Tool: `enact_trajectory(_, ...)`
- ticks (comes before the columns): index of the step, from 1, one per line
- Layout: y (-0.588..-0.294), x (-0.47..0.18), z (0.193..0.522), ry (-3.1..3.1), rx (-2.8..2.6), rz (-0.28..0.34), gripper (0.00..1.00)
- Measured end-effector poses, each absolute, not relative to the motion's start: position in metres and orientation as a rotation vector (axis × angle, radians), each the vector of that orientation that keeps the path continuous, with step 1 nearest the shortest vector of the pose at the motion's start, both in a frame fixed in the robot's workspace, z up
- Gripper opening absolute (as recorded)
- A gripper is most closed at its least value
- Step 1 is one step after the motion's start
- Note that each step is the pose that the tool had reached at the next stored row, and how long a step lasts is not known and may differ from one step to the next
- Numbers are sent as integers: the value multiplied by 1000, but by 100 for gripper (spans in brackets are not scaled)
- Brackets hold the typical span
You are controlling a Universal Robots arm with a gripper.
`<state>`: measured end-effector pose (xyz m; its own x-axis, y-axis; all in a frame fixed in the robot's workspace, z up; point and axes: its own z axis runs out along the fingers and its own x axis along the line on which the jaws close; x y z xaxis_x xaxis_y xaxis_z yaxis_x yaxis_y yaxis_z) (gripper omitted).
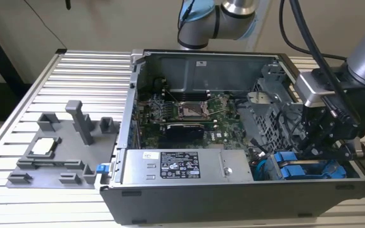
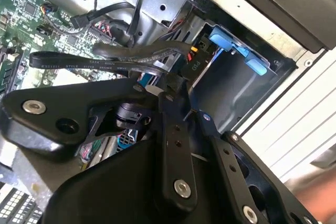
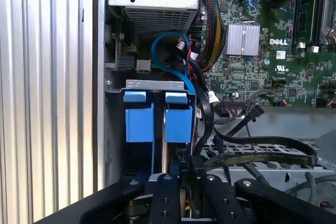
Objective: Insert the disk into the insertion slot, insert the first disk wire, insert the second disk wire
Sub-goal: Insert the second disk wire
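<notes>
Grey plastic fixtures [image 1: 62,152] sit at the left of the exterior view on your ribbed aluminium table [image 1: 81,71], well apart from the work. Move your eye right and you meet the open computer case [image 1: 233,199], with the labelled power-supply box [image 1: 182,166] along its near wall and the motherboard [image 1: 189,111] behind it. At the lower right of that frame, the disk [image 1: 294,171] in its blue carrier lies down in the insertion slot [image 1: 277,164] of the drive cage, beside a second blue-framed drive. In the first wrist view the two blue handles [image 3: 157,98] stand side by side at the cage's edge, so you can judge the disk step as done.

Your gripper [image 1: 315,149] hangs just over the cage's far end, among the black cables [image 2: 131,56]. The fingers stand slightly apart, but I cannot tell from these pictures whether they hold a connector. By my reading, the wire work is the step in hand. It calls for lining a plug squarely with the drive's port in a crowded corner, where loose cables could snag.
</notes>
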<state>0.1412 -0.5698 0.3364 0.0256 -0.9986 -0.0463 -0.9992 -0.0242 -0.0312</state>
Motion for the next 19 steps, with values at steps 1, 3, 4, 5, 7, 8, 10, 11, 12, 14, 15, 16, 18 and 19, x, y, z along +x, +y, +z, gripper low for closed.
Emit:
enact_trajectory(1, -570, 141, 337, 2156, -2210, 17, 24)
enact_trajectory(3, -570, 141, 337, 2156, -2210, 17, 24)
enact_trajectory(4, -570, 141, 338, 2156, -2210, 18, 24)
enact_trajectory(5, -570, 141, 338, 2156, -2210, 18, 24)
enact_trajectory(7, -570, 141, 339, 2156, -2210, 18, 24)
enact_trajectory(8, -570, 141, 339, 2156, -2210, 18, 24)
enact_trajectory(10, -570, 141, 339, 2156, -2210, 18, 24)
enact_trajectory(11, -570, 141, 340, 2156, -2210, 18, 24)
enact_trajectory(12, -570, 141, 341, 2156, -2211, 18, 24)
enact_trajectory(14, -570, 141, 343, 2156, -2210, 18, 24)
enact_trajectory(15, -570, 141, 344, 2156, -2210, 18, 24)
enact_trajectory(16, -570, 141, 345, 2156, -2210, 18, 24)
enact_trajectory(18, -570, 141, 345, 2156, -2210, 19, 24)
enact_trajectory(19, -570, 141, 345, 2156, -2210, 19, 24)
